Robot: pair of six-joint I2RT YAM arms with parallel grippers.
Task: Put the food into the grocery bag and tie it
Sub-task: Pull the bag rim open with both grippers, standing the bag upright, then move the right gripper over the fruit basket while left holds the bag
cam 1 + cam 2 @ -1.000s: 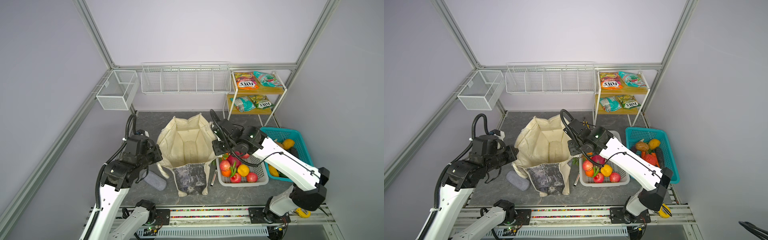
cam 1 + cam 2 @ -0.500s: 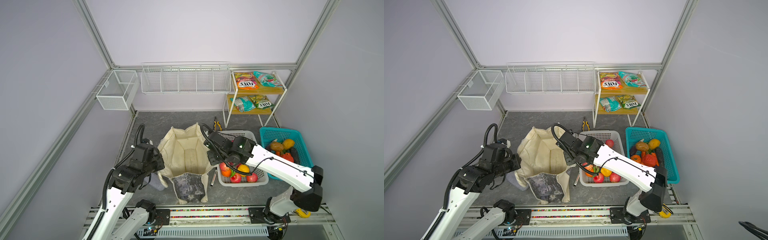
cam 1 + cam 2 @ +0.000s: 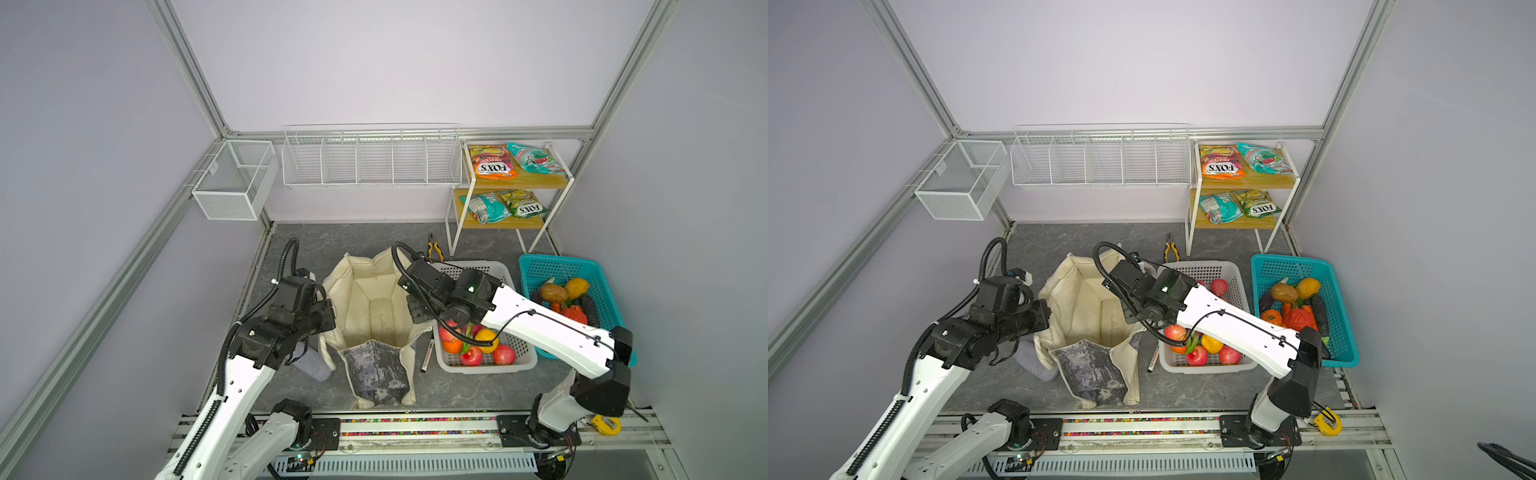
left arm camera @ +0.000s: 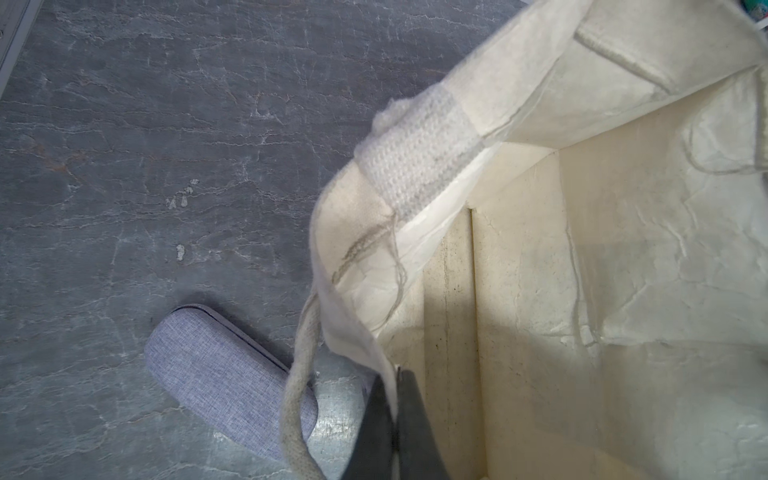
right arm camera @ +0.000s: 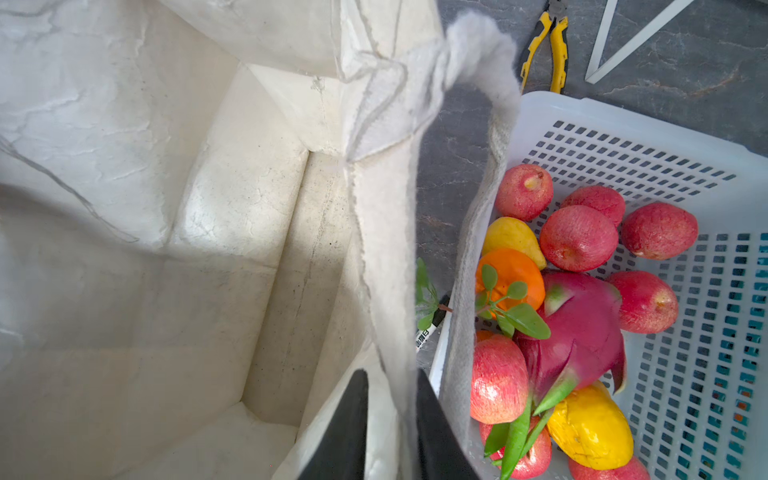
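Both top views: tall cream canvas grocery bag (image 3: 374, 303) upright on grey marbled bench (image 3: 316, 245), mouth gaping, boxy inside; white perforated basket (image 3: 486, 368) just beside.
Left wrist: left tool (image 4: 392, 376) pinched tight on bag's frayed rim; oblong grey fabric case (image 4: 224, 374) on bench.
Right wrist: right tool (image 5: 390, 386) narrowly parted, rim between fingers; glossy magenta dragon fruit (image 5: 577, 328) in basket.

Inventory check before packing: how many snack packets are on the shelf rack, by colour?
Orange FOX'S packet: 1
Teal packets: 2
Green-yellow FOX'S packet: 1
Total: 4
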